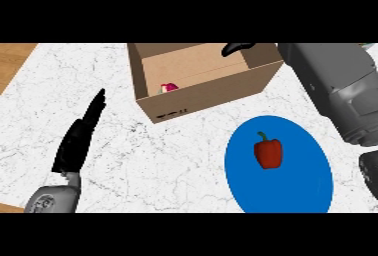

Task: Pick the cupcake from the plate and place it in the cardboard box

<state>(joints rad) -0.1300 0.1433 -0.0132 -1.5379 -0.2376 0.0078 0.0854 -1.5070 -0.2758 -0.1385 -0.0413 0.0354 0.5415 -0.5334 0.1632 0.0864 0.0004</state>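
Peeking in over the far right rim of the cardboard box (214, 95), the right robot hand (238, 47) barely shows, so I cannot tell how it is set. The cupcake (168, 88) sits inside that box, in the near left corner, off to this hand's left. The left robot hand (77, 137) stretches flat and empty over the desk (148, 165). A pepper (268, 152) lies on the plate (295, 195).

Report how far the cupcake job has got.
Done, it seems: the small pink-and-white cupcake sits inside the brown cardboard box; the blue round plate holds only a red bell pepper. In hand: nothing visible; right hand hangs over the box. Left: probably only pulling it back.
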